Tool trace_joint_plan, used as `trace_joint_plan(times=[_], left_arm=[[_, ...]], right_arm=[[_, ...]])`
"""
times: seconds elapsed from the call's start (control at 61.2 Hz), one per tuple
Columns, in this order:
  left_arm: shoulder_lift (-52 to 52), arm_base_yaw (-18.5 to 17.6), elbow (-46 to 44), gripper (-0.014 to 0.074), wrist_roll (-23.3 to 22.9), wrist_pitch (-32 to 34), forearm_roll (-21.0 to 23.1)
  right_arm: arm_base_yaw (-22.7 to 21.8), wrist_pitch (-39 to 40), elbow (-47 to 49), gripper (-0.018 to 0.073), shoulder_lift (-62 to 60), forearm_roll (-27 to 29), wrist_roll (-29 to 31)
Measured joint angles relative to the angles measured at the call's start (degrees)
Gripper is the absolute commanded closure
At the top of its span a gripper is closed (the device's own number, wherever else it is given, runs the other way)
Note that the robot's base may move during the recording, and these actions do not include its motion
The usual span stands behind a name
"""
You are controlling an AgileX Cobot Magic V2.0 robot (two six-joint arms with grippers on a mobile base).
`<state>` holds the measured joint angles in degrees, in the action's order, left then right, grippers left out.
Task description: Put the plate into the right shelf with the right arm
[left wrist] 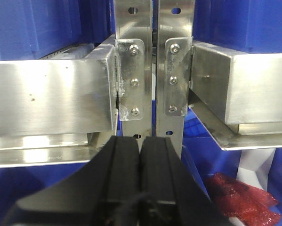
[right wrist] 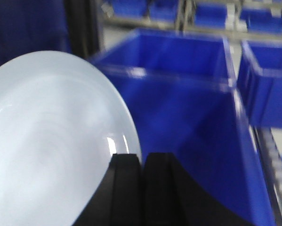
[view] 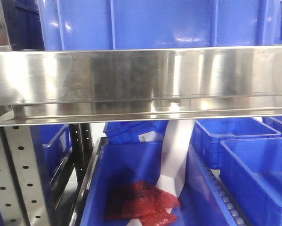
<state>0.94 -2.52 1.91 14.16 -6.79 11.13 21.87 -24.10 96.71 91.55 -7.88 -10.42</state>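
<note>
Above the blue crate (right wrist: 178, 108), your right gripper (right wrist: 141, 162) pinches the plate (right wrist: 46, 141) by its rim, fingers closed to 1 thin seam. Your left gripper (left wrist: 140, 146) sits closed, empty. Tilt further and the plate could slip free.

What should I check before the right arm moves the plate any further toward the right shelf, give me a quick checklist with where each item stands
1. Plate held by the right gripper: ok, the fingers are closed at its rim.
2. Depth of that hold: cannot tell, the picture is blurred and the contact is hidden.
3. Room below the plate: ok, the blue crate under it looks empty.
4. Plate seen from the front view: not ok, only the steel shelf lip and crates show.
5. Left gripper out of the way: ok, shut, empty, facing the perforated uprights.
6. Red bag: ok, it lies in a lower crate.
</note>
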Motion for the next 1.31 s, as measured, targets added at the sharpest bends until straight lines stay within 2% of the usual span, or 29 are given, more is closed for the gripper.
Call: trace_joint_plan(times=[0.327,0.392,0.507,0.572,0.637,0.784,0.882,1.144,1.307], left_arm=[[0.0,0.0,0.0,0.0643,0.0,0.0,0.0],[0.0,0.0,0.0,0.0643,0.0,0.0,0.0],[0.0,0.0,0.0,0.0643,0.0,0.0,0.0],[0.0,0.0,0.0,0.0643,0.0,0.0,0.0],[0.0,0.0,0.0,0.0643,0.0,0.0,0.0],[0.0,0.0,0.0,0.0643,0.0,0.0,0.0],[0.0,0.0,0.0,0.0643,0.0,0.0,0.0],[0.0,0.0,0.0,0.0643,0.0,0.0,0.0],[0.0,0.0,0.0,0.0643,0.0,0.0,0.0]], right_arm=[[-1.0,0.0,0.0,0.0508,6.3,0.0,0.0],[-1.0,0.1,0.1,0.0424,6.4,0.0,0.0],[-1.0,0.1,0.2,0.0145,6.4,0.0,0.0],[-1.0,-0.1,0.3,0.0024,6.4,0.0,0.0],[-1.0,-0.5,0.3,-0.0045,6.2,0.0,0.0],[-1.0,-1.6,0.3,0.0005,4.4,0.0,0.0],[-1.0,-2.0,0.3,0.0099,1.4,0.0,0.0],[-1.0,-8.6,-0.7,0.0540,-10.6,0.0,0.0],[-1.0,-10.4,-8.6,0.0531,-21.9,0.0,-0.1]])
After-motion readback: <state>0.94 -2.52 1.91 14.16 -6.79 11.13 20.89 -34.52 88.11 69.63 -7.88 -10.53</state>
